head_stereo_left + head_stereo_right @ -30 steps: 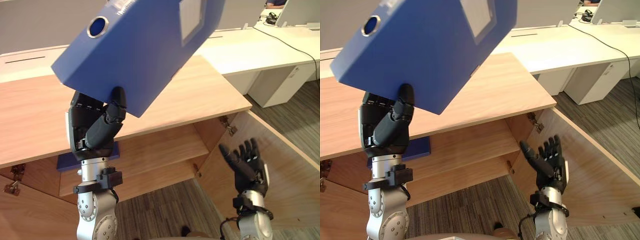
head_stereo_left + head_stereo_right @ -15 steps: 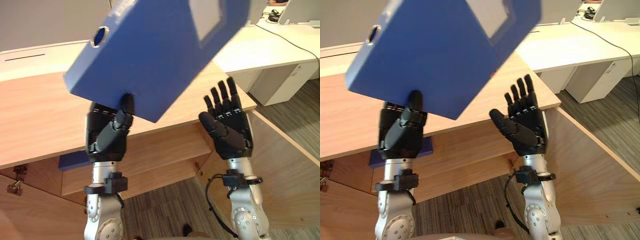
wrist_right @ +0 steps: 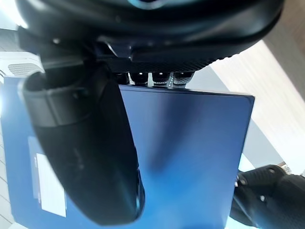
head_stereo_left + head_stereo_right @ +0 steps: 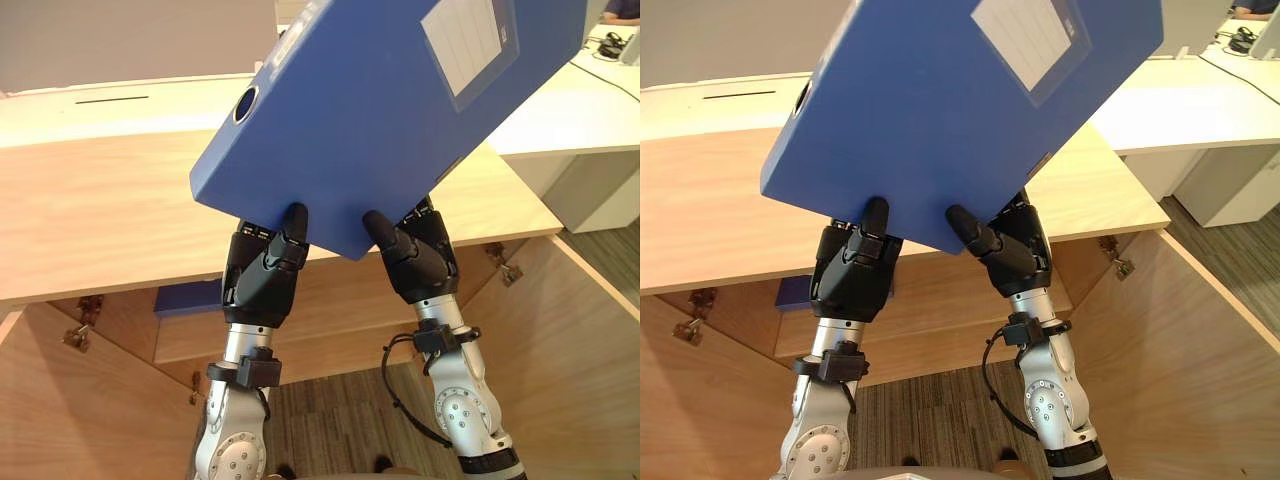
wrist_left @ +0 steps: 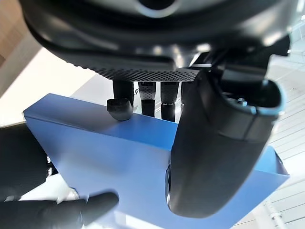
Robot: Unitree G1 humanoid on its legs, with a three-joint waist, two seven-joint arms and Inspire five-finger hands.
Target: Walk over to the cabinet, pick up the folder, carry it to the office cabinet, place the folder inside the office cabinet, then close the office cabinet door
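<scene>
Head pair downward; wrists near folder (image 4: pixel 400 120)

No text, number or sign can be read; the blue folder (image 4: pixel 380 120) bears a pale rectangular label (image 4: pixel 470 45) on its broad face, upper right of the frame in the left eye view; the label carries thin ruled lines, with no writing to be made out on them; the same label shows as a white patch (image 3: pixel 47 186) at the lower left of the right wrist view, its lines faint and illegible; small white marks (image 4: pixel 288 35) on the folder's spine, at the top of the frame, are too small to read.
</scene>
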